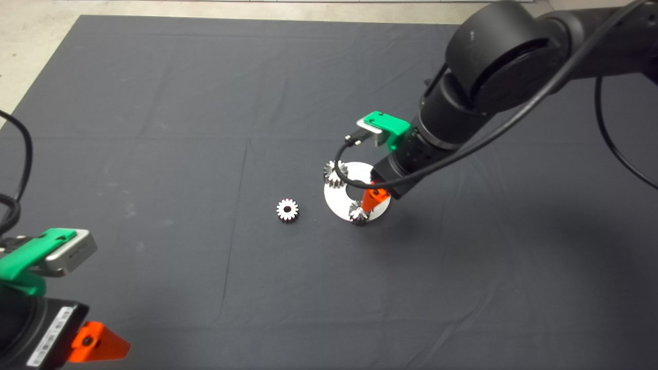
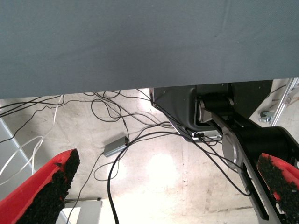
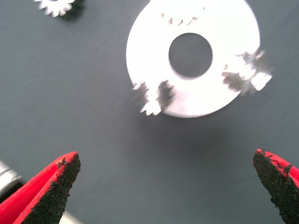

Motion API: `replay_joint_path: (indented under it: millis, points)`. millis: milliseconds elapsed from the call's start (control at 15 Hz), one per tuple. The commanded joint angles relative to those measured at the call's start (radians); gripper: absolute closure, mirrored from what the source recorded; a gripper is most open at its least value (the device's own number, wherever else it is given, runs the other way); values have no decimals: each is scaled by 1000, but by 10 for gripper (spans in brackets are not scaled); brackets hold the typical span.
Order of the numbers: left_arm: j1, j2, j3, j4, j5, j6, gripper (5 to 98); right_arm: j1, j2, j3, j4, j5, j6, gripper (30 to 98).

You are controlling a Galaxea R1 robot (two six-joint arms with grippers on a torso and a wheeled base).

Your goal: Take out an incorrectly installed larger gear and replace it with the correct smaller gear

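A silver disc [image 1: 343, 198] with a centre hole lies mid-mat and carries gears on its rim. The head view shows two of them [image 1: 334, 173] [image 1: 358, 211]. In the right wrist view the disc [image 3: 149, 42] holds three gears. The one at its edge [image 3: 247, 72] looks widest, with dark flared teeth; the larger gear, though, is the one at the top of the disc. The smaller gear [image 1: 287, 209], flat-faced with straight teeth, lies loose on the mat left of the disc [image 3: 56, 5]. My right gripper [image 1: 375, 198] hangs over the disc's right rim, open and empty [image 3: 163, 156]. My left gripper [image 1: 97, 347] is parked at the lower left.
The dark mat [image 1: 205, 128] lies around the disc. The left wrist view shows the mat's edge [image 2: 140, 46], floor cables [image 2: 112, 154] and the robot's base [image 2: 219, 112] beyond it, between open fingers [image 2: 51, 186].
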Motion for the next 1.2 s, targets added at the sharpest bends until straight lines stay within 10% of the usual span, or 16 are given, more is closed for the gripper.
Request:
replay_joint_path:
  millis: [0, 1133]
  points:
    - [-6, 2, 18, -15, 35, 4, 61, -35, 64, -90, -98, -4, -60, 309]
    - [-6, 3, 23, -15, 35, 4, 61, -161, 157, -222, -375, 23, -66, 309]
